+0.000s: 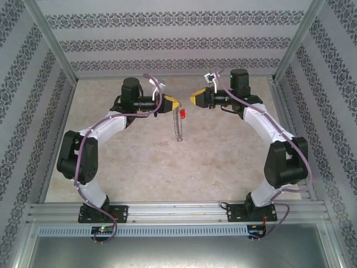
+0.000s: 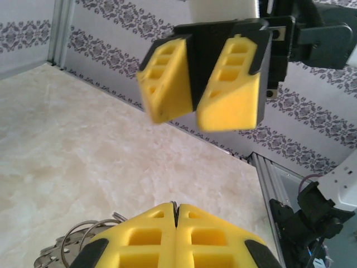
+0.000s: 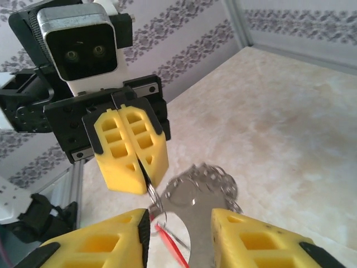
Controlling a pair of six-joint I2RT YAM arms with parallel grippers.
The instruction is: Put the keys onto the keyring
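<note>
Clamped tight on the upper rim of the keyring [image 3: 202, 188] by the left gripper [image 3: 142, 180]: yellow fingers pressed flat together, a thin wire of the loop nipped at the very tips. Hanging down from the left gripper as a grey loop fringed with small silvery links, edge-on and narrow from above.

Facing the left gripper tip to tip, the right gripper [image 1: 192, 99], near but apart from it in the overhead view. Just below the left gripper's tips, on the side of the loop toward the right gripper, the red head of the key [image 1: 182, 114], close against the ring; whether threaded on or merely lying against it, cannot tell.

Parted partway at the right gripper: a plain gap between the two yellow fingers, nothing pinched. Through that gap, from the right wrist, the lower part of the loop and the red key, both below the left gripper's tips; touching either right finger or not, cannot tell.

From the left wrist, a few wire rings and links bunched beside and beneath the left gripper's shut fingers, with the pale table [image 2: 83, 151] behind.
</note>
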